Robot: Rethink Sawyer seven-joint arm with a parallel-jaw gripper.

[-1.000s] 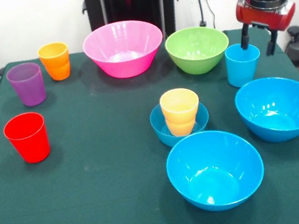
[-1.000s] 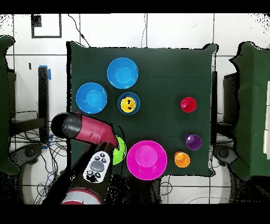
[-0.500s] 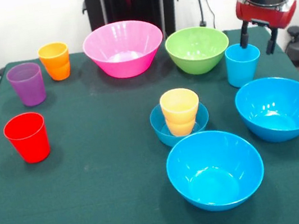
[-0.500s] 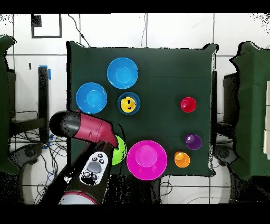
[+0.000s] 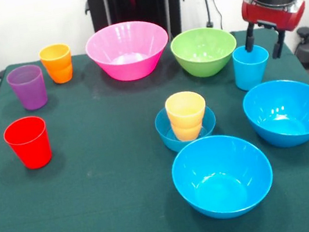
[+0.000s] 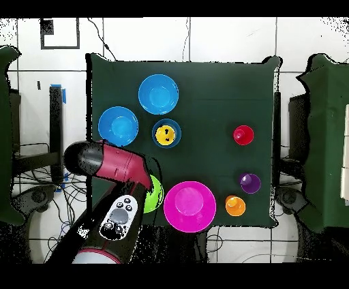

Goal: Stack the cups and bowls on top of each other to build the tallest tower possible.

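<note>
The end effector had risen slightly, fingers apart, empty, above the light blue cup at upper right. The tower at centre was only a yellow-orange cup in the small blue bowl; everything else remained unstacked.

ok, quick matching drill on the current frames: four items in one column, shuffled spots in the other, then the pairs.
Things:
1. yellow-orange cup
2. light blue cup
3. orange cup
4. red cup

Places (front view):
A. directly under the open pincer
B. alone near the table's left edge, in front of the purple cup
C. standing in the small blue bowl
D. beside the pink bowl, on its left

Pairs: 1-C, 2-A, 3-D, 4-B
</note>
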